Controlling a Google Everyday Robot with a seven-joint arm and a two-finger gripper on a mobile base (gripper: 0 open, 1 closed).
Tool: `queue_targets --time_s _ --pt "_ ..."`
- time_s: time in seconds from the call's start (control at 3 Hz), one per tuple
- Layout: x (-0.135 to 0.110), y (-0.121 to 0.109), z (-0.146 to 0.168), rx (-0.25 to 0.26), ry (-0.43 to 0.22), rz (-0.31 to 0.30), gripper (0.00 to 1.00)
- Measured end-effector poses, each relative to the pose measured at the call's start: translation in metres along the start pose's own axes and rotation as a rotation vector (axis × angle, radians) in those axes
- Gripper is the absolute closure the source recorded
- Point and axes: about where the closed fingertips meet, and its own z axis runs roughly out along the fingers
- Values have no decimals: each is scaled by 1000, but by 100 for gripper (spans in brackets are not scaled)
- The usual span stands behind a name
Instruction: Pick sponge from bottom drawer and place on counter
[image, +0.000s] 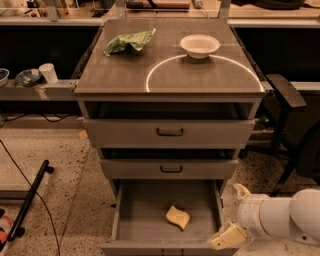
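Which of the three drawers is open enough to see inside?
The bottom drawer, with the sponge lying in it; the two upper drawers show only dark gaps above fronts with black handles. The gripper is by its right front corner.

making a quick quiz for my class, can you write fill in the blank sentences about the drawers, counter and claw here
1. The sponge lies in the bottom drawer, which stands ____.
2. On the counter, beside the white bowl, lies a crumpled ____ cloth.
3. The claw is low by that drawer's front corner, on the picture's ____ side, apart from the sponge.
Missing words: open; green; right.
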Motion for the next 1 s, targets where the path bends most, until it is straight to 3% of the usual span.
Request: queue_targets --time_s 0.33,0.67,1.0 --pt "-5 5 1 8 19 -40 0" --pt "17 19 41 -8 80 -70 0" --pt "7 24 114 -23 52 -162 0"
